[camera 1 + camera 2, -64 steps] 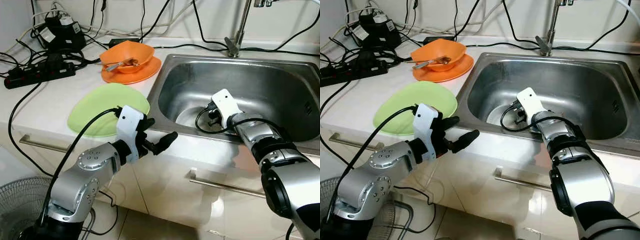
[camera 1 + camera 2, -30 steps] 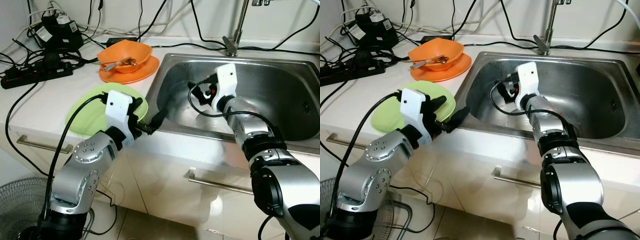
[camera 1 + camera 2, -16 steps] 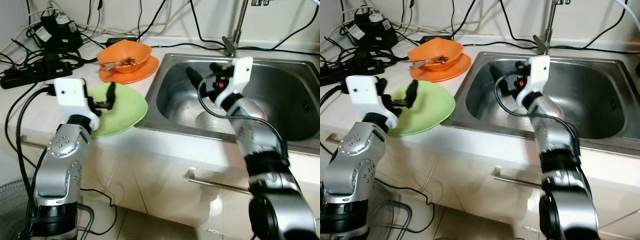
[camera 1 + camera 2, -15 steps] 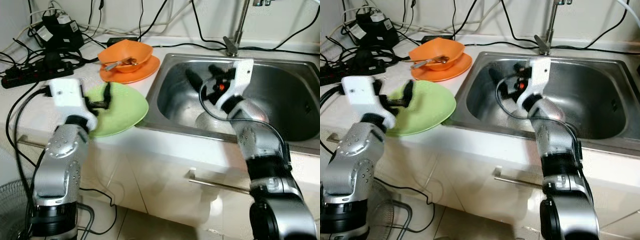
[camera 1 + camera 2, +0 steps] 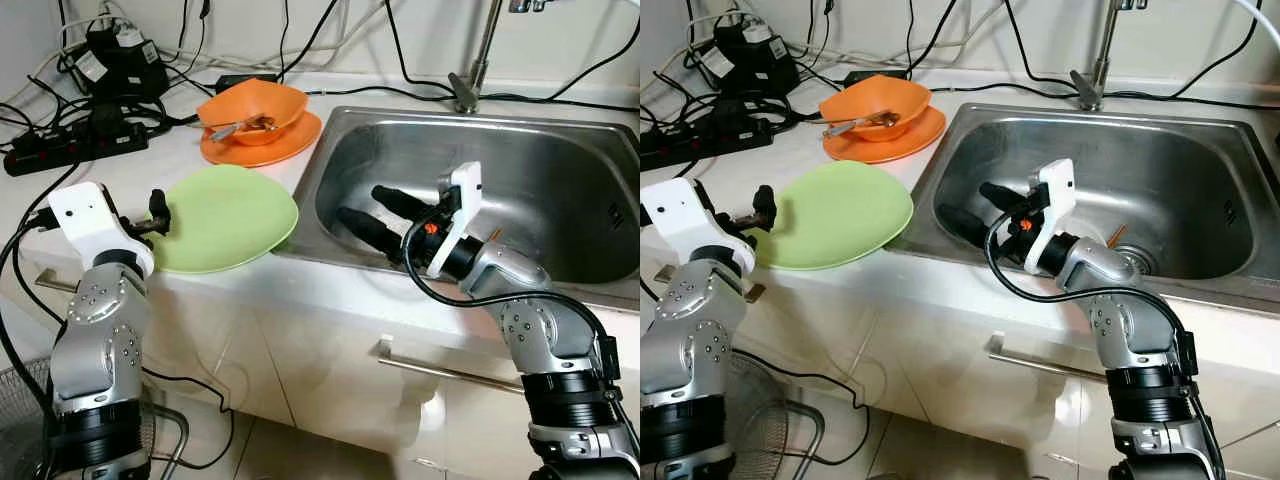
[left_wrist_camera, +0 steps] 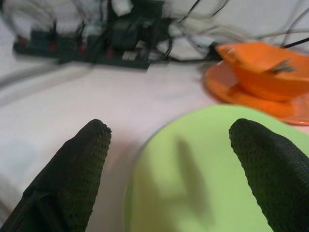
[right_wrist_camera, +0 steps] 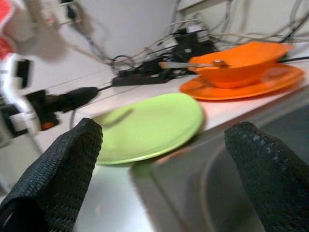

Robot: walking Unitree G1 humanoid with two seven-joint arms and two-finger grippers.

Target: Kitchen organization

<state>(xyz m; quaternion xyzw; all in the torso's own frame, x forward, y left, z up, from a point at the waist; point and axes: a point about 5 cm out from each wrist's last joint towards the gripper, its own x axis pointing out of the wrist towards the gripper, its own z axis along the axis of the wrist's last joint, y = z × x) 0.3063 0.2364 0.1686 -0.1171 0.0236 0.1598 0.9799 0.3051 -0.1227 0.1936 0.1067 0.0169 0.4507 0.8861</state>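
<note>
Left gripper (image 5: 158,212): hovering at the near left rim of the green plate (image 5: 228,217), fingers spread wide and gripping nothing; in the left wrist view the plate is lying straight ahead between the two fingertips (image 6: 72,166).
Green plate: sitting flat on the white counter (image 5: 100,190), at about 3 o'clock from the left gripper, its right edge just beside the sink (image 5: 560,150) rim.
Orange bowl (image 5: 255,108): resting on an orange plate (image 5: 290,140) at about 12 o'clock from the green plate, a spoon (image 5: 240,126) lying across it.
Right gripper (image 5: 375,212): hanging over the sink's left half, fingers parted wide and empty, pointing toward 9 o'clock at the green plate; the sink wall is standing between them.
Nearer arm: judging from this, the left gripper is much closer to the plate, so a pickup would be falling to it.
Power strip (image 5: 80,150): lying with tangled cables at the far left of the counter.
Writing: no brand or label is readable.
</note>
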